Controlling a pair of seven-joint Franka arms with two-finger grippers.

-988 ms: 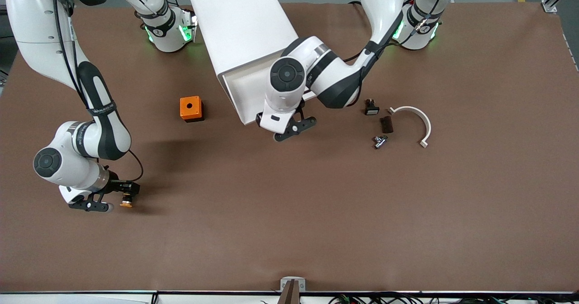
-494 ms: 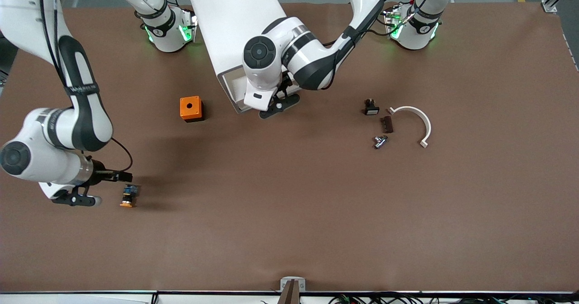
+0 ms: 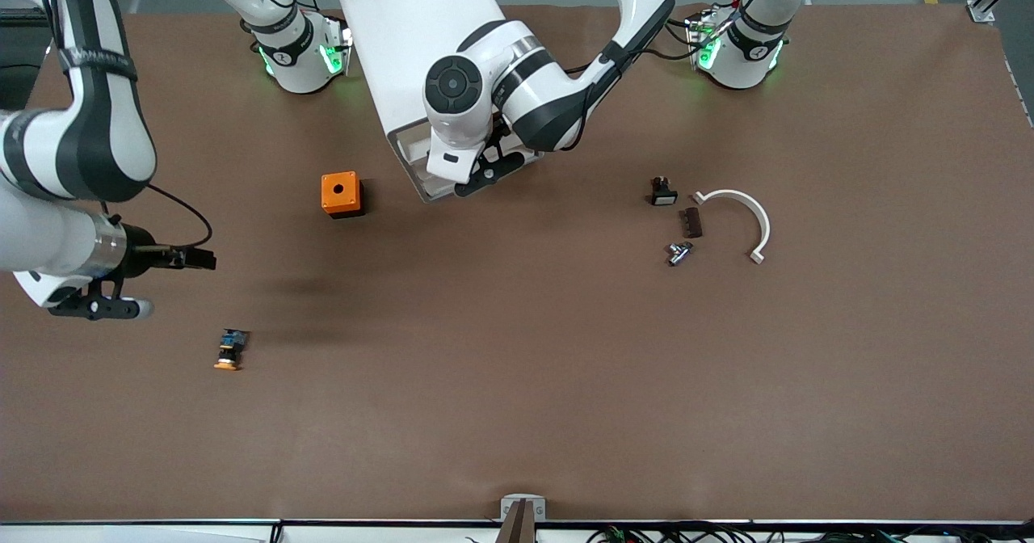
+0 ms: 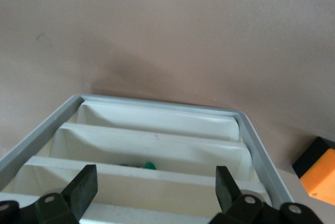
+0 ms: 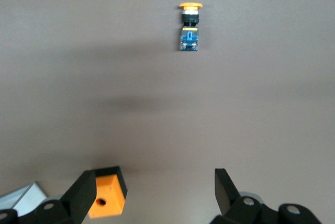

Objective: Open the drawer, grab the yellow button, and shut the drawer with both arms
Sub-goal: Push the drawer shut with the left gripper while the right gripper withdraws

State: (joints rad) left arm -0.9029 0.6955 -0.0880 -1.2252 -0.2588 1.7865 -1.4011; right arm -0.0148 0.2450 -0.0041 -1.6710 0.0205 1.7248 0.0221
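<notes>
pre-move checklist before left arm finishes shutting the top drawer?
1. button out of the drawer, lying on the table: ok.
2. Right pincer open, empty, up over the table away from the button: ok.
3. Left pincer open at the drawer front: ok.
4. Drawer fully shut: not ok, its front still stands out from the cabinet.
5. orange cube beside the cabinet, off the drawer's path: ok.
6. Pincer contact with the drawer front: cannot tell.

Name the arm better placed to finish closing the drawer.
Left. The left gripper is open at the front of the drawer; the right gripper, also open, hangs over bare table near the button.
</notes>
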